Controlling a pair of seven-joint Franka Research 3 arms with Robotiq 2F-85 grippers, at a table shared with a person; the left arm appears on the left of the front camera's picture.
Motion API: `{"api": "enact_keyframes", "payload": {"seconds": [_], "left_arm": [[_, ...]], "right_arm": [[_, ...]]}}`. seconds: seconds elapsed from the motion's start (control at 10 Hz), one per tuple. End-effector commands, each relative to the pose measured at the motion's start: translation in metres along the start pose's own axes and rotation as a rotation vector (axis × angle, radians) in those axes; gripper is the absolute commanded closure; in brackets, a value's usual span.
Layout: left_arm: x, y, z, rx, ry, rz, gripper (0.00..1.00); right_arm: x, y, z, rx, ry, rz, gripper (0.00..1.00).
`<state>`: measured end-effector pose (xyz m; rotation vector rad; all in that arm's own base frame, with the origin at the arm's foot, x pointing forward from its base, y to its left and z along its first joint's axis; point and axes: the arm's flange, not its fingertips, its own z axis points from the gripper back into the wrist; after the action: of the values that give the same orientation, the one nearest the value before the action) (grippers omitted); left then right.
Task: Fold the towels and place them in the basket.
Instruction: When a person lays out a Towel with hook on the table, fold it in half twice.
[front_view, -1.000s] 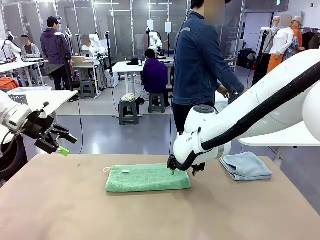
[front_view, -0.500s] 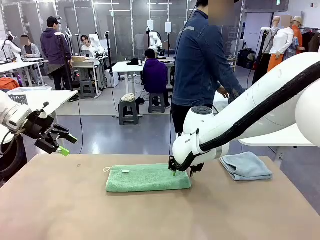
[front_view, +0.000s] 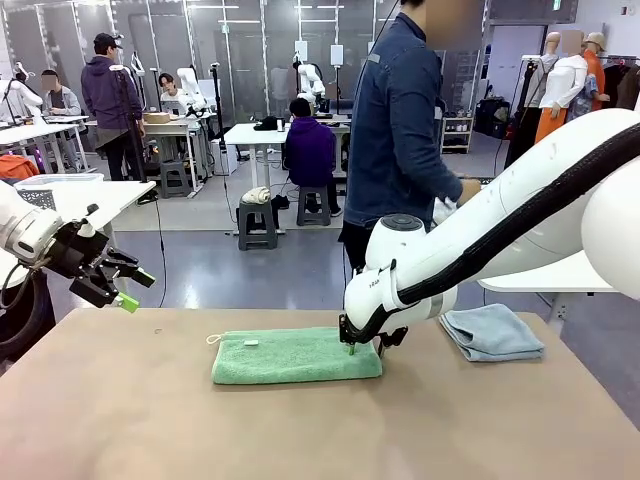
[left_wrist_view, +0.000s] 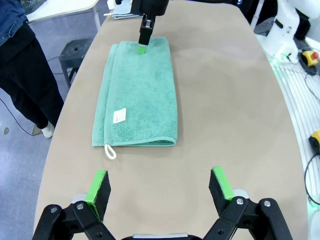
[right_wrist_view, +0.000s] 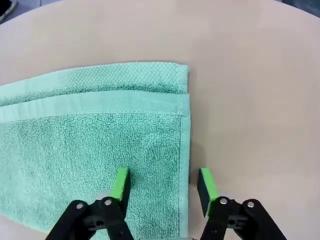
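Observation:
The mint green towel (front_view: 295, 357) lies folded lengthwise in the middle of the table, its white label (left_wrist_view: 119, 115) and corner loop at the end near my left arm. My right gripper (front_view: 366, 345) is down at the towel's right end. In the right wrist view its jaws (right_wrist_view: 162, 184) straddle the short edge, one pad on the terry and one on the bare table, still apart. The pale blue-grey towel (front_view: 492, 331) lies folded at the table's far right. My left gripper (front_view: 133, 290) hangs open above the table's left edge, and its wrist view looks along the green towel (left_wrist_view: 140, 95).
A person in a denim jacket (front_view: 400, 120) stands at the far side, turned to the right. A white side table (front_view: 95, 195) at the left carries a latticed container (front_view: 35, 195) that may be the basket. The brown tabletop (front_view: 300, 430) is bare in front.
My right gripper's fingers have drawn closer together over the green towel's right edge and sunk slightly. The person has turned further right. The left arm has stayed still.

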<state>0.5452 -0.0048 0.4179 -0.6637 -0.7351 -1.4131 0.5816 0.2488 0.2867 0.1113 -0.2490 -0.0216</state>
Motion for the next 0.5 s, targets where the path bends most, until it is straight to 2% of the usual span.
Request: {"api": "enact_keyframes", "payload": {"seconds": [0.0, 0.1, 0.2, 0.3, 0.4], "left_arm": [[0.0006, 0.0006, -0.0010, 0.006, 0.005, -0.001, 0.00], [0.0006, 0.0006, -0.0010, 0.006, 0.005, -0.001, 0.00], [0.0006, 0.0006, -0.0010, 0.006, 0.005, -0.001, 0.00], [0.0006, 0.0006, -0.0010, 0.006, 0.005, -0.001, 0.00], [0.0006, 0.0006, -0.0010, 0.006, 0.005, -0.001, 0.00]], "right_arm": [[0.0037, 0.0099, -0.0060, -0.034, 0.002, -0.036, 0.50], [0.0038, 0.0101, -0.0066, -0.034, 0.006, -0.035, 0.63], [0.0038, 0.0099, -0.0067, -0.034, 0.009, -0.034, 0.70], [0.0036, 0.0094, -0.0069, -0.034, 0.014, -0.033, 0.83], [0.0035, 0.0086, -0.0070, -0.036, 0.016, -0.033, 0.77]]}}
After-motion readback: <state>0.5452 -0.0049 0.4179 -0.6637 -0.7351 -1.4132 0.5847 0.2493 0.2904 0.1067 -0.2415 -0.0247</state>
